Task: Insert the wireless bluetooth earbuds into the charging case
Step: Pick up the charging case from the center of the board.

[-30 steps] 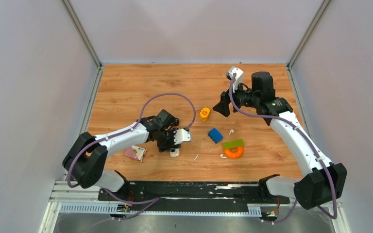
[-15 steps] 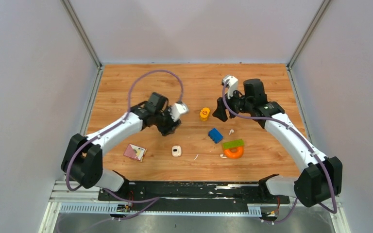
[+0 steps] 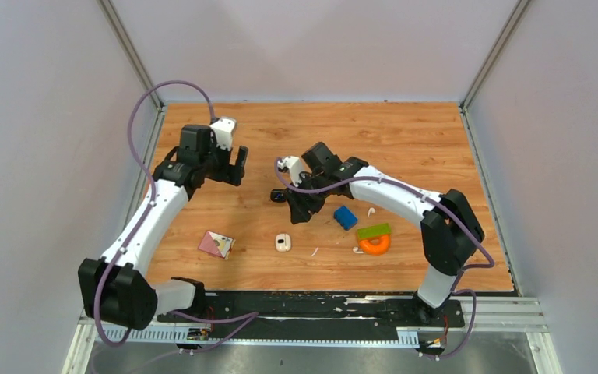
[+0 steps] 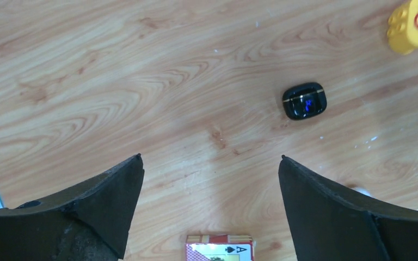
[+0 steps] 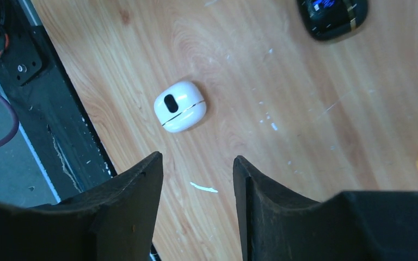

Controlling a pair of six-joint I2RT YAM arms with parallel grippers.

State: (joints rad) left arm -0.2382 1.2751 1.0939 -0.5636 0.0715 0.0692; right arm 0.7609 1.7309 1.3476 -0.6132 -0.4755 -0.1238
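My left jaws gape wide above the tabletop (image 4: 141, 81), the black case (image 4: 304, 101) ahead of them. My right jaws stand half apart, empty (the closed white case (image 5: 179, 106) lies just ahead). One white earbud (image 3: 371, 211) lies loose well to their side, beyond the blue block (image 3: 345, 216).

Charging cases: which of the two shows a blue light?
The black case: a small blue light glows on its top. The white case, lying nearer the arm bases, shows only a dark oval mark and no light.
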